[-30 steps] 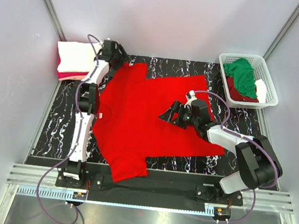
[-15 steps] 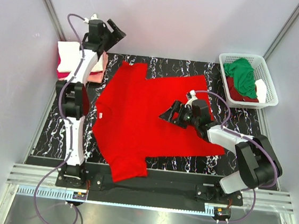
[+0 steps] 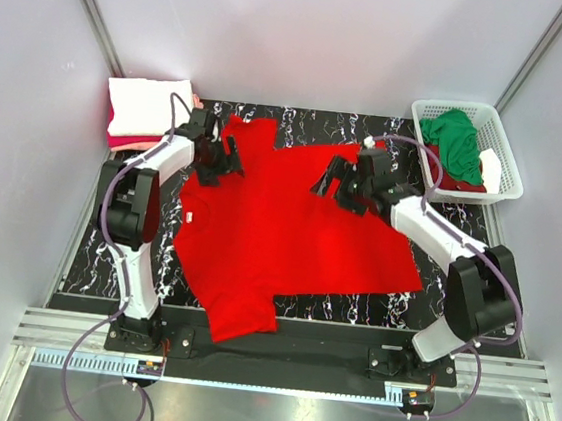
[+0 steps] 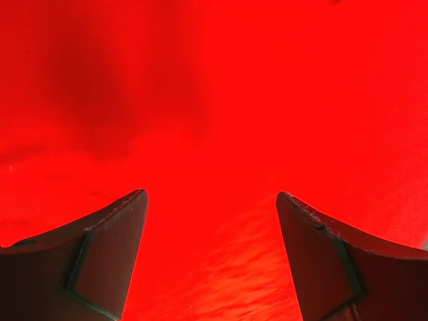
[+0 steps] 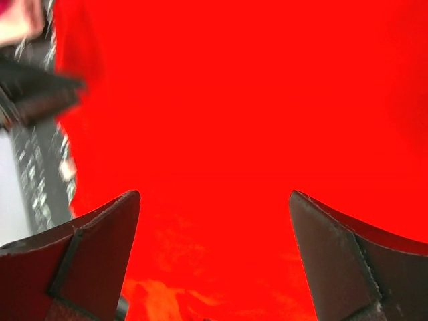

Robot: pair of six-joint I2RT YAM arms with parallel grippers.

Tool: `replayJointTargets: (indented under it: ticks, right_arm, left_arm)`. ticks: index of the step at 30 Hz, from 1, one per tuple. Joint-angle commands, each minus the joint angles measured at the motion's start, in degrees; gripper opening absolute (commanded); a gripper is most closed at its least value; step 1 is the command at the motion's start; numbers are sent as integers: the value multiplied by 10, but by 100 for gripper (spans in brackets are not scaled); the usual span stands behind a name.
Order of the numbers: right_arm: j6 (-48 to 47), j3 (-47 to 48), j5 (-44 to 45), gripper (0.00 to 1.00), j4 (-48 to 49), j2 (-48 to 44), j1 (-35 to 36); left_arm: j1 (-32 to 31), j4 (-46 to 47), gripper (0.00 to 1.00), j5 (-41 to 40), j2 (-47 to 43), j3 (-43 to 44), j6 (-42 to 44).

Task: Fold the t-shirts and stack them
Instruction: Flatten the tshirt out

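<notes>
A bright red t-shirt (image 3: 279,230) lies spread flat on the black marbled mat (image 3: 460,224), its small white neck label (image 3: 192,218) at the left edge. My left gripper (image 3: 226,157) hovers open over the shirt's far-left part near a sleeve. In the left wrist view red cloth (image 4: 214,100) fills everything between the open fingers (image 4: 107,254). My right gripper (image 3: 332,188) stands open over the shirt's far-right part. The right wrist view shows red cloth (image 5: 234,100) between its spread fingers (image 5: 341,267). Neither gripper holds anything.
Folded shirts (image 3: 146,106), white on top of pink and crimson, are stacked at the back left corner. A white lattice basket (image 3: 504,144) at the back right holds a green shirt (image 3: 454,143) and dark red cloth (image 3: 464,187). Grey walls enclose the table.
The left arm swung from above the folded stack down onto the red shirt's far-left part. The right gripper moved farther back along the shirt toward its far edge.
</notes>
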Motion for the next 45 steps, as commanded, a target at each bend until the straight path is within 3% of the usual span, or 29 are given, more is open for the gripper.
replayJointTargets:
  ticks: [1, 11, 18, 22, 24, 28, 29, 30, 36, 39, 45]
  right_arm:
    - [-51, 84, 77, 100, -136, 46, -30]
    - [-106, 316, 23, 100, -250, 305, -111]
    - [-98, 440, 11, 100, -288, 402, -137]
    - [-84, 521, 9, 100, -312, 469, -153]
    - [-84, 587, -3, 100, -338, 492, -159]
    - [-99, 642, -20, 100, -353, 494, -159]
    - [-101, 637, -35, 100, -342, 484, -159]
    - [-104, 628, -43, 100, -334, 471, -159]
    - [-95, 509, -80, 100, -280, 318, -155]
    - [-81, 388, -75, 100, -234, 165, -140]
    - [-42, 87, -43, 100, -136, -84, -51]
  left_arm:
    - [-6, -19, 82, -18, 13, 13, 29]
    - [-9, -86, 80, -57, 167, 157, 51]
    - [-9, -156, 79, -57, 294, 357, 59]
    - [-6, -210, 80, -51, 381, 548, 69]
    - [-1, -202, 81, -31, 384, 566, 66]
    - [-1, -155, 87, -14, 284, 505, 69]
    - [-3, -146, 94, -18, 259, 473, 72]
    - [-5, -145, 98, -24, 233, 453, 75]
    - [-24, -138, 99, -53, -27, 256, 62]
    - [-56, -115, 99, -111, -215, 113, 56]
    - [-69, -103, 99, -131, -470, -172, -23]
